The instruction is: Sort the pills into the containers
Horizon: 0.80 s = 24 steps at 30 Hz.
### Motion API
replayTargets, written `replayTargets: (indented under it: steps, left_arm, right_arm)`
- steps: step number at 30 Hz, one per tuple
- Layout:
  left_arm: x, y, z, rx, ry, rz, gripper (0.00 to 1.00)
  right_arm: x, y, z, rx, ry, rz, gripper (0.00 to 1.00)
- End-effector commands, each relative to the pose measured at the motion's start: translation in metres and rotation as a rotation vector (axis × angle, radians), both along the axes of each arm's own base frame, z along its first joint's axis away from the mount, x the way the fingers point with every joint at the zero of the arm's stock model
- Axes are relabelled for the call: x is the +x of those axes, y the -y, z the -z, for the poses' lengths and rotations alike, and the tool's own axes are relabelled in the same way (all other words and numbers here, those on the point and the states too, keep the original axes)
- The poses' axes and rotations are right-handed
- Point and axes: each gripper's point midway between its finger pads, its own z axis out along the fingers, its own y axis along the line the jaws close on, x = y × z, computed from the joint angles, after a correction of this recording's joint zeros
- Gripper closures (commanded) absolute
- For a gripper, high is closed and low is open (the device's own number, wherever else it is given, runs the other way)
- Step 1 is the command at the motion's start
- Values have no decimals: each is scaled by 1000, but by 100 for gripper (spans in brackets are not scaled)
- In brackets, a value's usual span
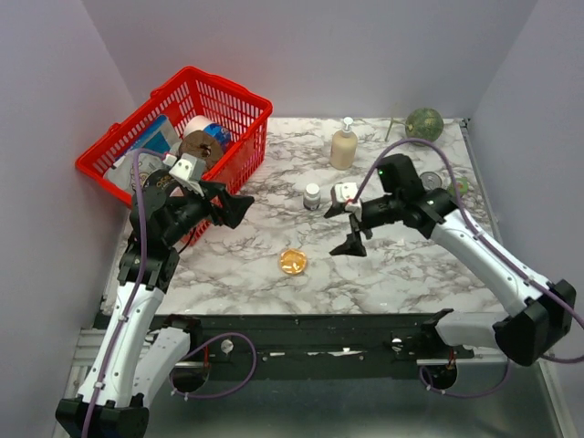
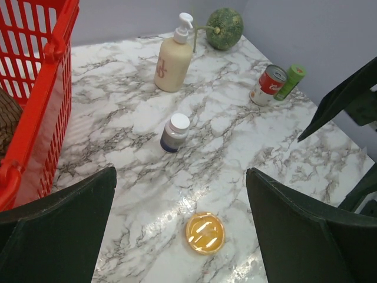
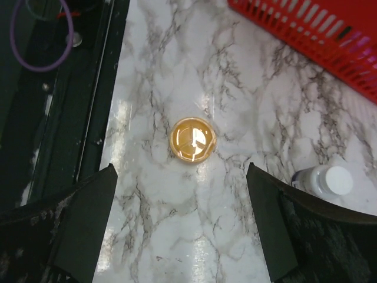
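A shallow round dish (image 1: 293, 262) lies near the table's front middle and looks amber all over; the pills are not separately distinguishable in it. It also shows in the left wrist view (image 2: 205, 232) and the right wrist view (image 3: 192, 140). The small white pill bottle (image 1: 312, 196) with a white cap and dark label stands upright behind it, capped (image 2: 175, 132) (image 3: 326, 180). My left gripper (image 1: 240, 207) is open and empty, above the table left of the dish (image 2: 181, 236). My right gripper (image 1: 351, 241) is open and empty, right of the dish and beside the bottle (image 3: 181, 236).
A red basket (image 1: 187, 123) holding several items stands at the back left. A beige pump bottle (image 1: 344, 146), a green round fruit (image 1: 423, 123), a red-labelled can (image 2: 268, 85) and a green tube (image 2: 290, 81) stand along the back and right. A black rail (image 3: 59, 88) borders the front edge.
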Motion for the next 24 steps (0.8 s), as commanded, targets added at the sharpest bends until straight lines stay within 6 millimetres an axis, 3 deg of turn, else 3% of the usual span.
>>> replayTargets:
  steps: [1,5,9,16,24]
  left_arm:
    - [-19,0,-1,-2,34,27,1]
    - [-20,-11,14,51,69,-31,1]
    - [-23,-18,30,92,100,-59,1]
    - [-32,-20,36,97,191,-56,1]
    - [-37,-26,41,102,255,-89,1]
  right_arm:
    - [-2,-14,48,-158,136,-132,0]
    - [-5,-37,79,-218,146,-199,0]
    - [-17,-58,94,-240,166,-266,0]
    - [-21,-78,129,-317,174,-302,0]
    - [-4,-90,163,-376,188,-226,0]
